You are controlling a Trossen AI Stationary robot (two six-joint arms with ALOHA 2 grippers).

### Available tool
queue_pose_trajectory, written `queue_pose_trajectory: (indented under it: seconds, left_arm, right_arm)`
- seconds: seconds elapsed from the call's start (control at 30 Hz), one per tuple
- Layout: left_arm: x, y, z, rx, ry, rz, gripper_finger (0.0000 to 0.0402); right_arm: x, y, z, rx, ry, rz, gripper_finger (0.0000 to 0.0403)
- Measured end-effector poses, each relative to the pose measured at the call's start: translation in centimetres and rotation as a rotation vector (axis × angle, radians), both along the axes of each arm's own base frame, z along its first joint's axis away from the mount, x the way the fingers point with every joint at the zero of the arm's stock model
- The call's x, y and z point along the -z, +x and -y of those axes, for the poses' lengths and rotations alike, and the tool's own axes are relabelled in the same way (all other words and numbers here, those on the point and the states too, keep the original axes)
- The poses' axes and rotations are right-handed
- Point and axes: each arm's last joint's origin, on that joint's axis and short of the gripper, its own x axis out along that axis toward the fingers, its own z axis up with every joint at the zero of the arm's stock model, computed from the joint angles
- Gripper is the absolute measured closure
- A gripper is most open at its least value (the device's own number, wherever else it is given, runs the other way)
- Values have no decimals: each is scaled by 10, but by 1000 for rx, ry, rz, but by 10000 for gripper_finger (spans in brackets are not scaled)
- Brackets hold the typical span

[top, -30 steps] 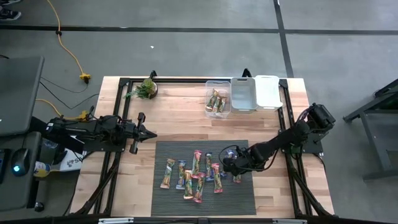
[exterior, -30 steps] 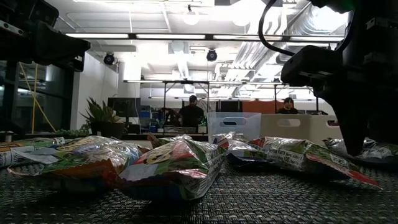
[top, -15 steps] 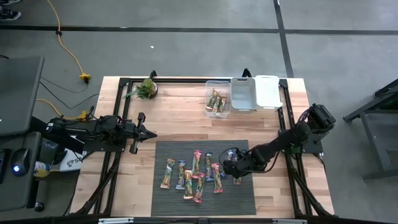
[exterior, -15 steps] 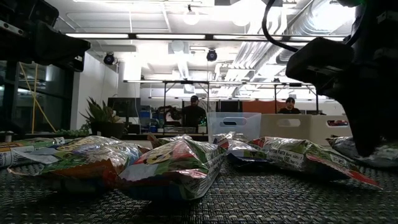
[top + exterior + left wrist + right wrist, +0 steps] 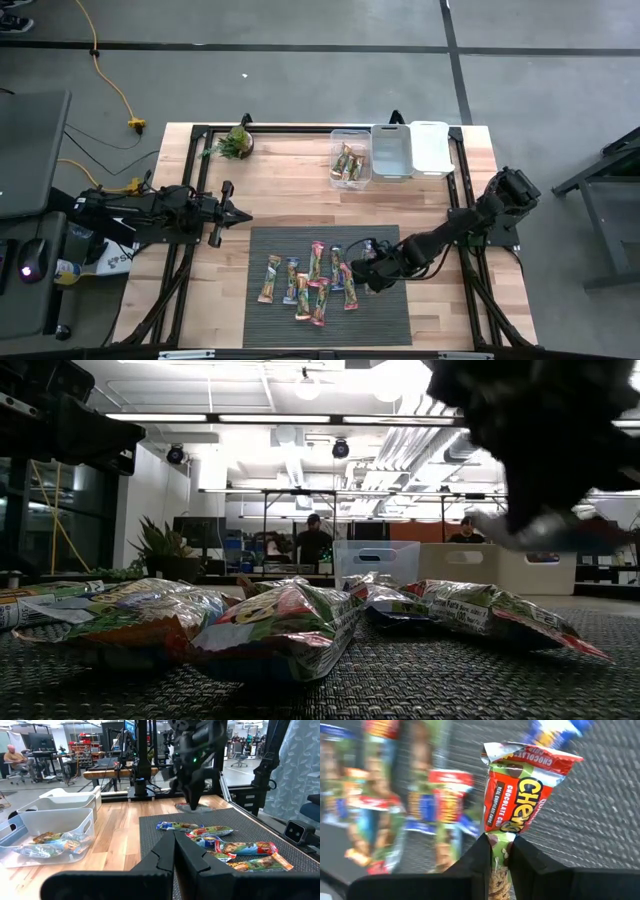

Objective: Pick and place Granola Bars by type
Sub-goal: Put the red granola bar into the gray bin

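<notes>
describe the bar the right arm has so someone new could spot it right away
Start at the dark mat on the wooden table and go to its right side, where the right end effector is. The granola bar pinched around its middle there has a red and green wrapper; unlike the other bars, it is not lying flat.

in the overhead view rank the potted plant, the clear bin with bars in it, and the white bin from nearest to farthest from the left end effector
From the left end effector:
1. Potted plant, at the table's far-left edge.
2. Clear bin, far edge, mid-table.
3. White bin, far-right corner.
</notes>
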Motion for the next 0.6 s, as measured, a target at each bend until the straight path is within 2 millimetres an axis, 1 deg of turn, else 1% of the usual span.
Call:
queue_pose_trajectory:
  seconds: [0.13, 0.3, 0.5, 0.6]
  left_arm:
    - [0, 0, 0, 0, 0, 0, 401]
    - [0, 0, 0, 0, 0, 0, 401]
    - [0, 0, 0, 0, 0, 0, 401]
    - [0, 0, 0, 0, 0, 0, 401]
  right_arm:
    - [-27, 8, -4, -66, -126, 65, 361]
    - [-65, 17, -9, -151, -349, 181, 360]
    - [-109, 27, -9, -231, -605, 300, 359]
    - [-127, 31, -7, -250, -723, 332, 360]
